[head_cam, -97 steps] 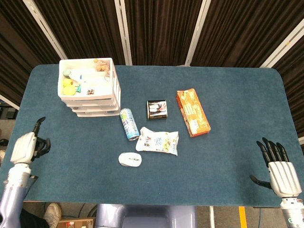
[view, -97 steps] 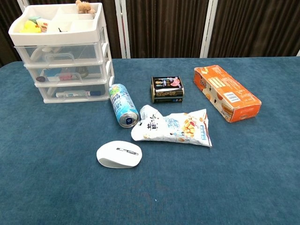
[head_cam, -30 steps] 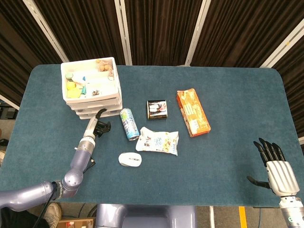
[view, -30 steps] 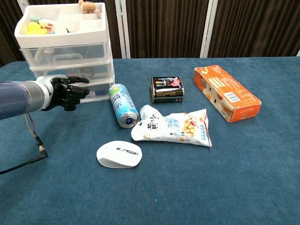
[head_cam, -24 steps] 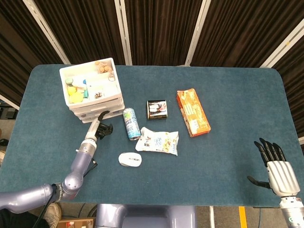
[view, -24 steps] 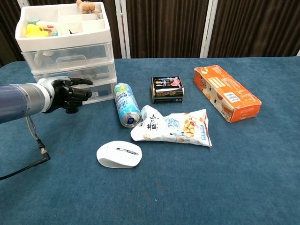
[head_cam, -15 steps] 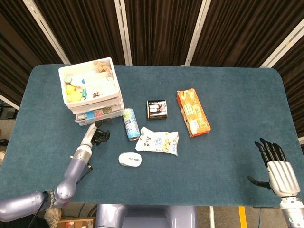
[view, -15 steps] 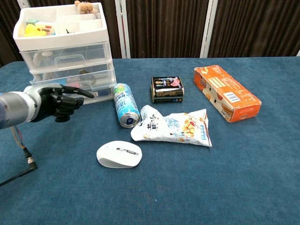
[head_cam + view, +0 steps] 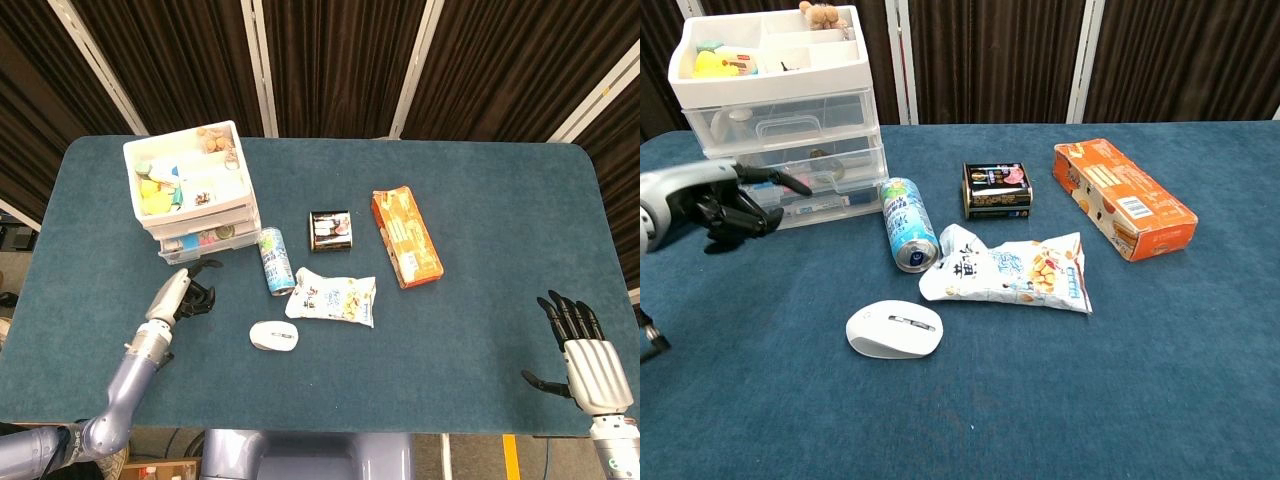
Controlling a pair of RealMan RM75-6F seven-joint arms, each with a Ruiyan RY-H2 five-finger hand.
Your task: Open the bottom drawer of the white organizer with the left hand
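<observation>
Organizer (image 9: 190,195): white plastic tower with clear drawers, far-left table corner; middle drawer (image 9: 825,205) slid out toward the near edge.
Table (image 9: 480,200): blue felt-like cloth, dark curtains behind.
Left hand (image 9: 178,296): fingers curled, empty, just before the drawer.
Right hand (image 9: 585,355): fingers spread, empty, near-right corner.

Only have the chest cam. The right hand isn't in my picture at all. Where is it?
Observer: The head view shows the right hand off the near right corner of the table, fingers spread, holding nothing.
Operator: Is the middle drawer out? Hard to judge head-on.
Observer: Yes. From above, the middle drawer sticks out past the one above it, and its contents show.
Operator: Left hand on it?
Observer: From above, the left hand sits just in front of the drawer, towards its left end. I cannot tell if they touch.
</observation>
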